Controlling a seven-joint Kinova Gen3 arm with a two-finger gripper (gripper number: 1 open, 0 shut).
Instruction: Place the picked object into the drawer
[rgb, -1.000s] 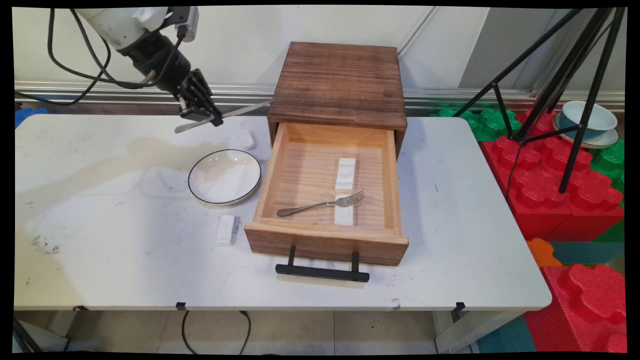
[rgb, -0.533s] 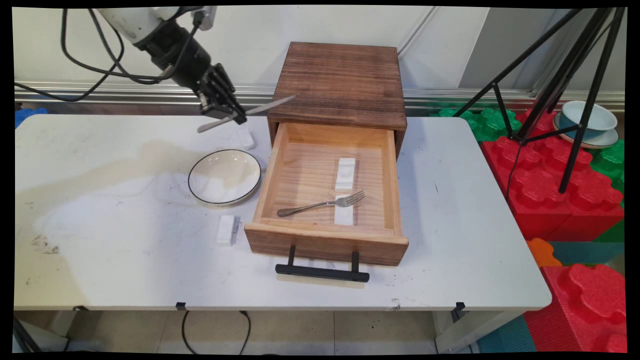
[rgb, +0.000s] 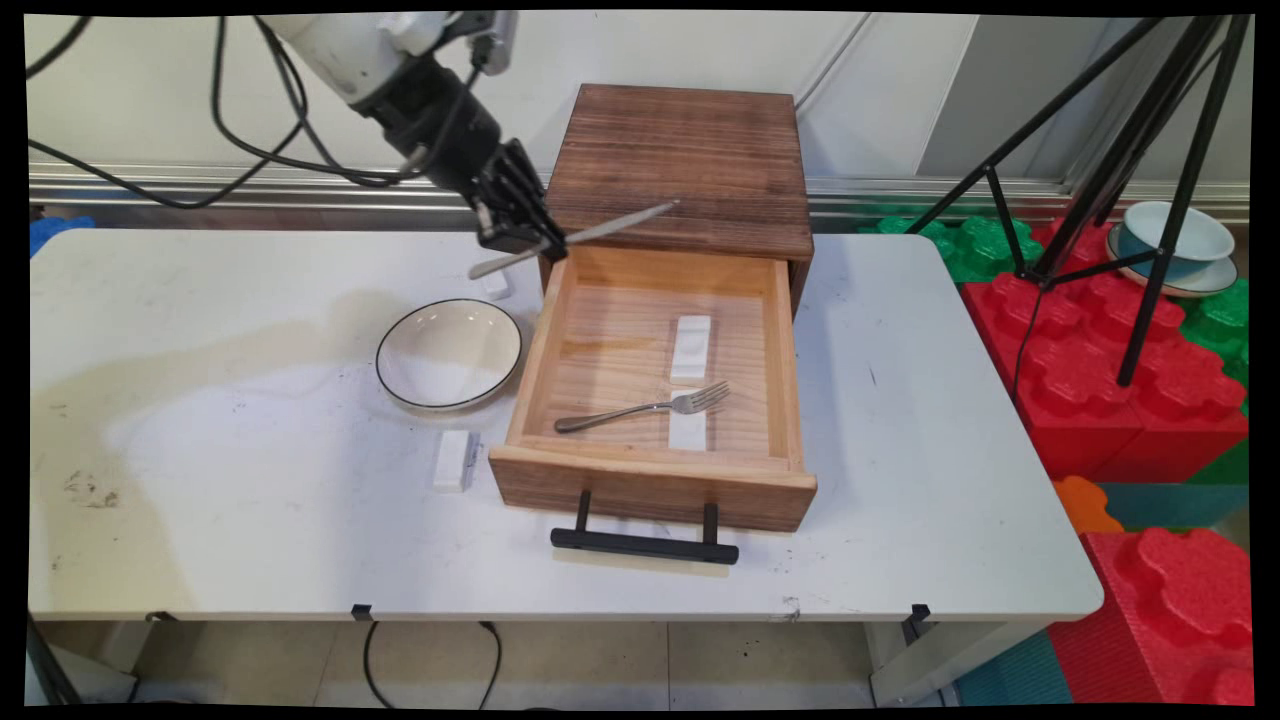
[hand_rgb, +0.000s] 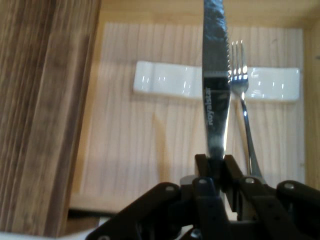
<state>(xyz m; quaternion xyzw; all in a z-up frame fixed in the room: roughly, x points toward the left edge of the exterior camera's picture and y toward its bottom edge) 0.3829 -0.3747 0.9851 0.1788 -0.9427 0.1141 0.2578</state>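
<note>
Hand view shows the gripper (hand_rgb: 216, 162) clenched on a table knife (hand_rgb: 216, 85), the two fingers pinching it near the middle, blade pointing away over the open drawer (hand_rgb: 165, 145). In the main view the gripper (rgb: 522, 238) hangs above the drawer's back left corner, the knife (rgb: 575, 237) lying nearly level, its tip over the front edge of the wooden cabinet (rgb: 682, 165) and its handle end sticking out over the table (rgb: 220, 420).

Risks, as I judge them: the grip is narrow on a long smooth piece, so the knife could pivot or slip between the pads. Lowered as it lies, the tip could strike the cabinet front or the drawer's left wall.

Inside, a fork (rgb: 645, 407) lies across one of two white rests (rgb: 691, 348); the knife could knock either. Bare wood on the drawer's left half gives the most room. A bowl (rgb: 449, 353) sits just left of the drawer, clear of the gripper.
</note>
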